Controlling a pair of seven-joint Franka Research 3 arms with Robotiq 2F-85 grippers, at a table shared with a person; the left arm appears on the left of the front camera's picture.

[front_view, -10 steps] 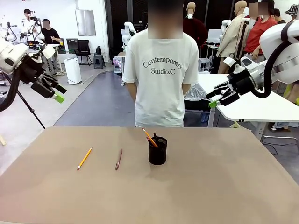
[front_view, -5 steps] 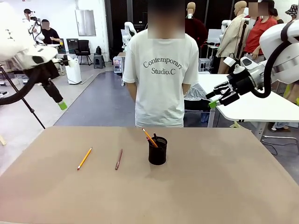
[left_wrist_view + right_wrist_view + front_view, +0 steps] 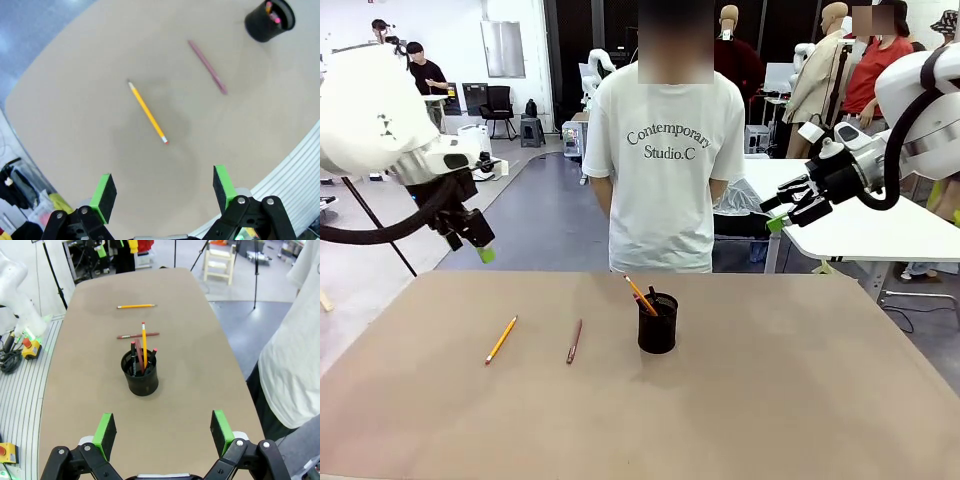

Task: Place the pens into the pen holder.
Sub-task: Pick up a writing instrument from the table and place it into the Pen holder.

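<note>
My left gripper (image 3: 163,189) looks down, jaws apart, on the yellow pen (image 3: 147,112) — likely light, stiff, rollable; I'd pinch mid-shaft. Right gripper (image 3: 162,431) gapes too.

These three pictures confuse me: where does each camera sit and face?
Front: fixed between the arms, facing across the table at the person; left gripper and right gripper show, open.
Left wrist: on that arm, looking down past its fingers at the yellow pencil and brown pencil.
Right wrist: likewise, past its fingers toward the pen holder.
Shared: holder, both pencils.
</note>
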